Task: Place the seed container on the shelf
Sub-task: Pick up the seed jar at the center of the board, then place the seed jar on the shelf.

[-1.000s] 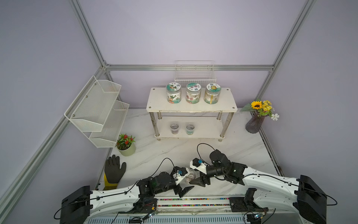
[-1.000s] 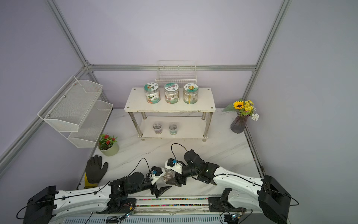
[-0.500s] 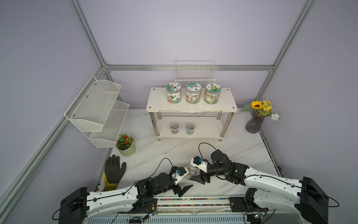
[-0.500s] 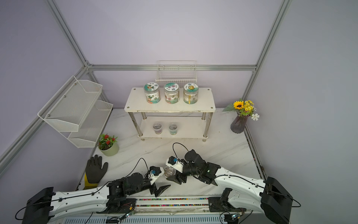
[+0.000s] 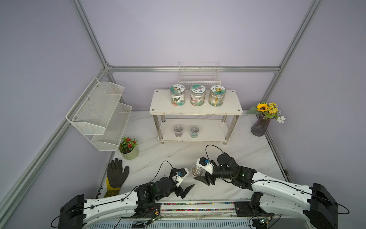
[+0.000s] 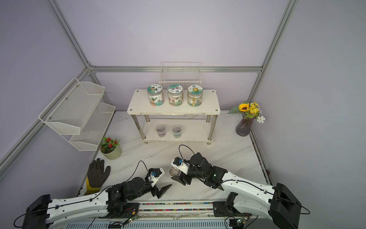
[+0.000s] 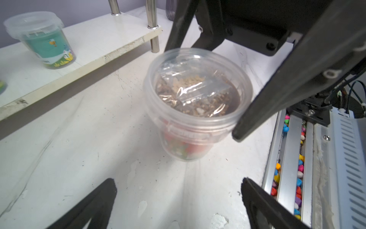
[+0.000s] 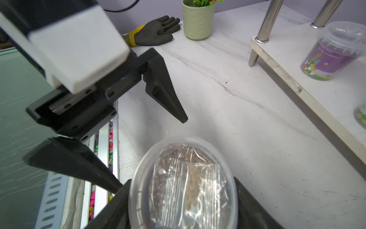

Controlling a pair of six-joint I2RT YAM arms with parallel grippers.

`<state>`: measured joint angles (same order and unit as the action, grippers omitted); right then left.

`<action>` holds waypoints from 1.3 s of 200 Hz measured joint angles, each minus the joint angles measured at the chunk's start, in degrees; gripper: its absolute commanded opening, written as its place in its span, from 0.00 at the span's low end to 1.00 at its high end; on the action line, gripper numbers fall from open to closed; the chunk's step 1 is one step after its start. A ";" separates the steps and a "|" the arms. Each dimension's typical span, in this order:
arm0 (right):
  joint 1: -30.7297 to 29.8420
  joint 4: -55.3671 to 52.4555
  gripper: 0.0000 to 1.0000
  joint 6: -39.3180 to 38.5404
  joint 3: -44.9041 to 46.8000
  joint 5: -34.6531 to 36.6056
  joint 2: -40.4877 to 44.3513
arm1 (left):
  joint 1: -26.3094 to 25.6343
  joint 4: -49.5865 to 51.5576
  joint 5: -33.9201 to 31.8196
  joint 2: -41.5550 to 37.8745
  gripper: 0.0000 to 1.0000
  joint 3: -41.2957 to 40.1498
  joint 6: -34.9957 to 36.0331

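seed container (image 7: 198, 103): clear lidded tub near the front of the worktop (image 5: 158, 154), well short of the shelf (image 5: 215, 129).
right gripper (image 5: 196, 172): clamped on the tub's sides below its rim.
left gripper (image 7: 178, 181): jaws wide apart, empty, at 7 o'clock of the tub.
shelf: at 12 o'clock; lower tier carries two small tubs (image 5: 178, 130), bare board at their 3 o'clock.
step: carry to the lower tier.
how: keep it upright, stay low under the top board (image 5: 198, 111), pass between the chrome legs (image 5: 229, 126), set down on the bare patch, let go only once it rests.
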<state>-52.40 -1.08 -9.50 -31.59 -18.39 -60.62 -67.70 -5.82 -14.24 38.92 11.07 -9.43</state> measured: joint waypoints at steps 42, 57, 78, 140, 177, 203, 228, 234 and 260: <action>1.44 -0.02 0.63 1.11 -0.02 2.93 0.04 | 0.00 3.19 -7.63 -6.64 1.00 -0.02 -0.94; 1.86 -0.02 0.63 1.73 -0.07 4.13 0.04 | 0.00 5.49 -11.28 -8.96 1.00 -0.02 -2.01; 2.47 -0.09 0.62 2.45 -0.46 5.79 0.00 | 0.00 8.59 -15.96 -12.44 1.00 -0.04 -3.06; 4.00 -0.11 0.63 4.68 -2.54 10.01 -0.63 | -0.24 14.08 -25.90 -16.09 1.00 -0.04 -5.11; 4.81 0.00 0.63 6.10 -3.17 12.68 -1.40 | -0.26 17.44 -29.66 -12.98 1.00 1.86 -6.03; 5.46 0.11 0.63 6.97 -3.78 14.56 -2.10 | -0.24 17.99 -31.47 -11.67 1.00 4.52 -6.08; 6.38 0.33 0.62 7.89 -4.66 16.28 -2.95 | -0.24 18.23 -33.03 -11.04 1.00 6.01 -6.08; 6.64 0.46 0.62 8.07 -4.90 16.61 -3.19 | -0.24 18.40 -33.33 -10.88 1.00 6.25 -6.08; 7.58 0.74 0.62 8.92 -5.40 18.32 -3.89 | -0.24 18.86 -34.36 -10.36 1.00 6.73 -6.08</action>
<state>-44.82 -0.34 -0.58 -36.99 -0.08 -64.51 -67.94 13.04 -48.60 28.56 17.80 -15.51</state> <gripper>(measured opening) 0.704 0.998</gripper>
